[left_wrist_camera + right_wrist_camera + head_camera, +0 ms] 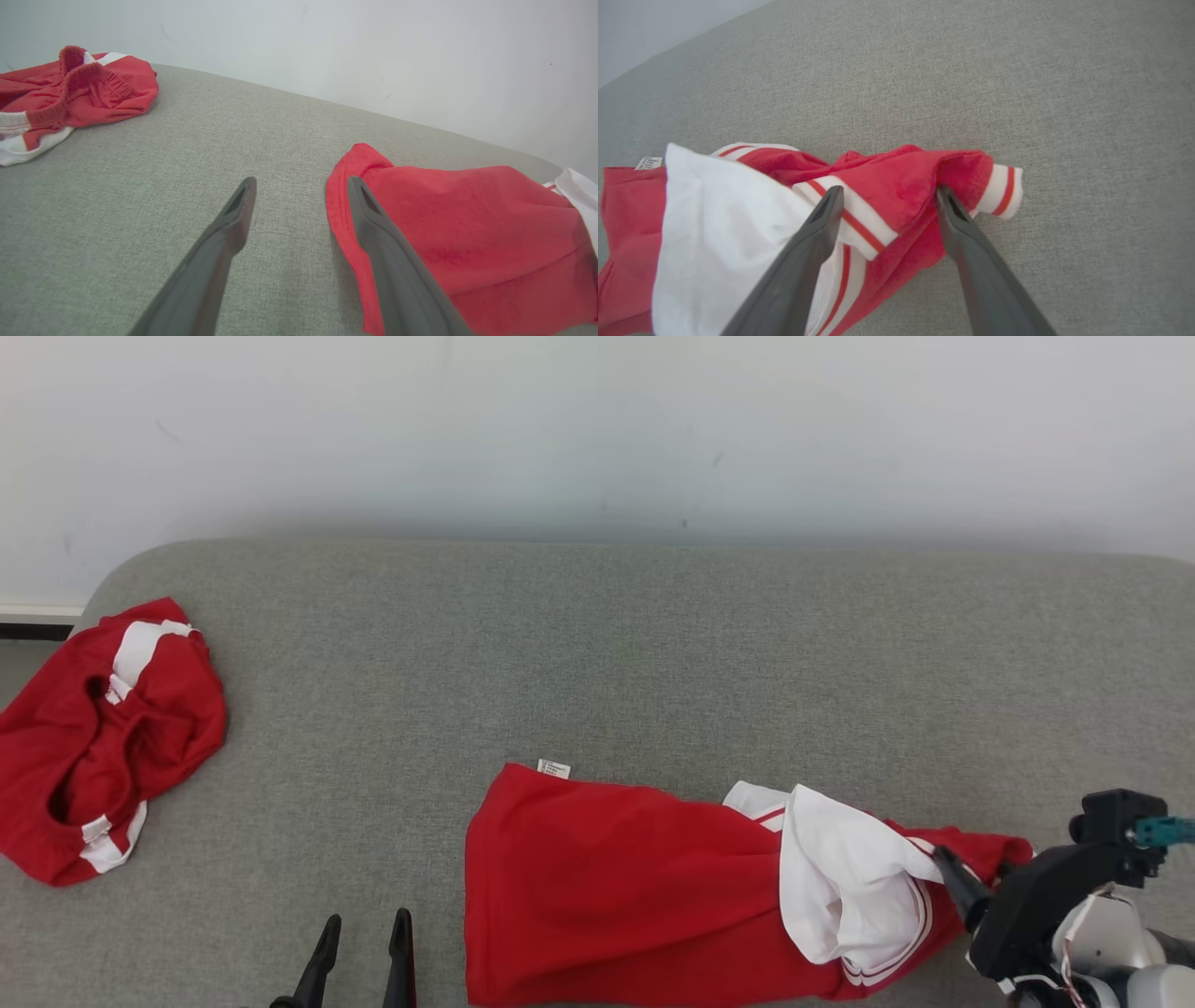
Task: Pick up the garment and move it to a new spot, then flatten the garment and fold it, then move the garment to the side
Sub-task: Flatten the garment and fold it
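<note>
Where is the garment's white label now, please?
The label lies near the head view's middle, at the far left corner of the red garment, on the grey cushion.

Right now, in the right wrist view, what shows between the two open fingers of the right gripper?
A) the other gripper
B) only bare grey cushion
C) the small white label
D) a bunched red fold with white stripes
D: the right gripper stands open over the bunched end of the garment, so red cloth with a white stripe shows between its fingers; the label lies far off at the garment's other end.
</note>
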Robot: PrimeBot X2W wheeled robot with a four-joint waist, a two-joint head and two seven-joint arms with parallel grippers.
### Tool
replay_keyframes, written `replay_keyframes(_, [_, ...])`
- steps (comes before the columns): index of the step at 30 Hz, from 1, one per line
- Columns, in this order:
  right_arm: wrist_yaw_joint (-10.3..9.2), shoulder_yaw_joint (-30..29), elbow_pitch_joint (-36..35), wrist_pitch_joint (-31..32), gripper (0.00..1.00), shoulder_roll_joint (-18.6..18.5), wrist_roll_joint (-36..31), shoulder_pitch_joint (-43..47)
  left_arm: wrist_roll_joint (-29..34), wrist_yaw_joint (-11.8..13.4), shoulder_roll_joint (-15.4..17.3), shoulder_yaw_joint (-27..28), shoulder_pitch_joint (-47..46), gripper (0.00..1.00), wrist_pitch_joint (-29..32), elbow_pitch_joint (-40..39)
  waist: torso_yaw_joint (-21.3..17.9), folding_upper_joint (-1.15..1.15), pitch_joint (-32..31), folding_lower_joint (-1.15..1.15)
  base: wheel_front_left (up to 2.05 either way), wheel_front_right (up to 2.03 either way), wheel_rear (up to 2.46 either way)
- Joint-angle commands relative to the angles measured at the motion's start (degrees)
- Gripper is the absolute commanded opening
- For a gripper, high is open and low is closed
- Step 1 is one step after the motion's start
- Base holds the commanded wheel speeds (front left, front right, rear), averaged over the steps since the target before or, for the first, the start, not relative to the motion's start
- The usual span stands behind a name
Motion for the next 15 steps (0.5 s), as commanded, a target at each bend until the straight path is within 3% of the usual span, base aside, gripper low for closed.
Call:
replay_keyframes(1, [-0.13, 0.8, 1.7, -0.7, 1.00, 0.1, 1.1, -1.1, -0.1, -0.1, 0.0, -0.2, 0.7, 1.00, -0.2, 0.0, 0.3, 0.00, 0.1, 0.00, 0.00, 0.00, 0.00])
replay_keyframes(9, [-0.13, 2.5, 8.2, -3.5, 1.00, 0.1, 2.1, -4.3, 0.1, -0.1, 0.0, -0.6, 0.9, 1.00, -0.2, 0.0, 1.3, 0.00, 0.2, 0.00, 0.00, 0.00, 0.00])
replay_keyframes(10, [-0.13, 2.7, 8.5, -4.3, 0.64, 0.1, 2.1, -4.7, 0.1, -0.1, 0.0, -0.6, 0.9, 1.00, -0.2, 0.0, 1.4, 0.00, 0.2, 0.00, 0.00, 0.00, 0.00])
replay_keyframes(11, [-0.13, 2.5, 8.7, -5.3, 0.19, 0.0, 2.0, -5.2, 0.1, 0.0, 0.0, -0.6, 0.8, 1.00, -0.2, -0.1, 1.5, 0.00, 0.2, 0.00, 0.00, 0.00, 0.00])
replay_keyframes(12, [-0.13, 2.6, 8.8, -6.2, 0.00, 0.0, 1.4, -5.4, 0.1, 0.0, 0.0, -0.5, 0.8, 1.00, -0.2, -0.1, 1.6, 0.00, 0.2, 0.00, 0.00, 0.00, 0.00])
replay_keyframes(15, [-0.13, 2.7, 8.2, -8.7, 0.00, 0.0, -0.1, -6.4, 0.0, 0.3, 0.0, -0.5, 0.7, 1.00, -0.2, -0.3, 1.7, 0.00, 0.0, 0.00, 0.00, 0.00, 0.00])
